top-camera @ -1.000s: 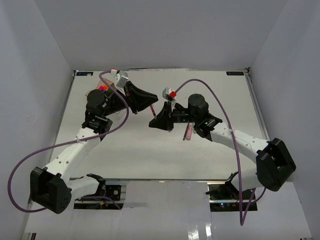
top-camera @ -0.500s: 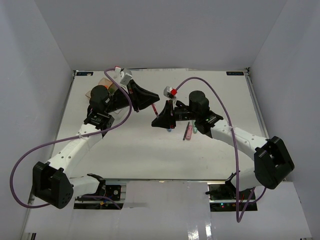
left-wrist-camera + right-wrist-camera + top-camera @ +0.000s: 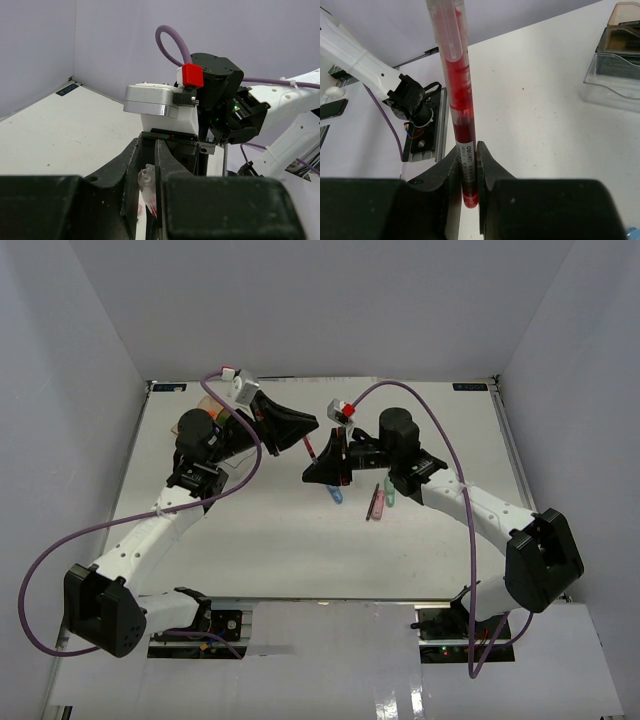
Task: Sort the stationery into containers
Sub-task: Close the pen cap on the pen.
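Note:
A thin red pen (image 3: 312, 448) hangs in the air between my two grippers. My left gripper (image 3: 306, 430) is shut on its clear capped end (image 3: 145, 182). My right gripper (image 3: 320, 466) is shut on its other end, and the pen (image 3: 457, 85) stands up out of the fingers (image 3: 468, 150). The two grippers meet tip to tip above the table. The organiser tray (image 3: 615, 65), with amber, smoky and clear compartments, stands at the far left. In the top view it (image 3: 203, 406) is mostly hidden behind my left arm.
A pastel blue marker (image 3: 335, 495), a pink pen (image 3: 375, 502) and a mint marker (image 3: 390, 497) lie on the white table (image 3: 300, 550) below my right gripper. White walls close in the left, far and right sides.
Both grippers have shifted toward the far side with the red pen between them. My right gripper has moved a little, which uncovers more of the blue marker beneath it.

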